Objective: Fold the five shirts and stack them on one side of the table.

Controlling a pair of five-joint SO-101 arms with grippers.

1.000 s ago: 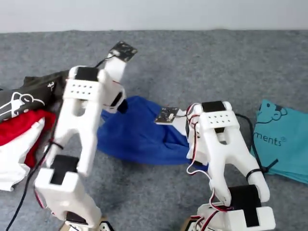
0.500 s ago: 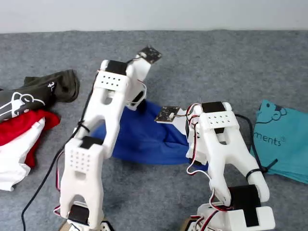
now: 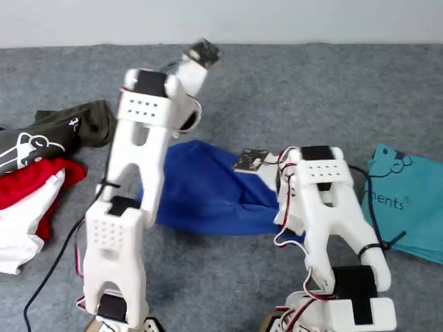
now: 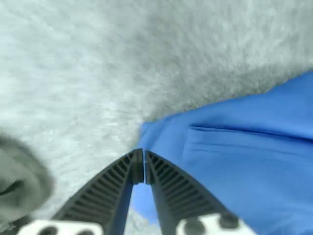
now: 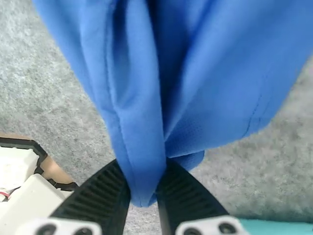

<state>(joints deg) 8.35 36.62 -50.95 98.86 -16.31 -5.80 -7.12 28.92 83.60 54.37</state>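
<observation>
A blue shirt [image 3: 201, 187] lies bunched in the middle of the grey table. My left gripper [image 3: 185, 124] is at the shirt's far left corner; in the left wrist view the left gripper [image 4: 143, 154] is shut, with the blue shirt [image 4: 234, 156] starting right at its tips. My right gripper [image 5: 144, 169] is shut on a hanging fold of the blue shirt [image 5: 161, 73], at the shirt's right end under the right arm [image 3: 322, 194]. A folded teal shirt [image 3: 408, 200] lies at the right edge.
At the left edge a dark shirt [image 3: 48, 135], a red shirt [image 3: 28, 183] and a white shirt [image 3: 21, 235] lie in a loose heap. Bare grey table [image 3: 291, 90] stretches along the far side.
My left arm has risen a little and shifted slightly, and its gripper now sits at the blue shirt's far corner. The right arm shifted slightly right with its fold.
</observation>
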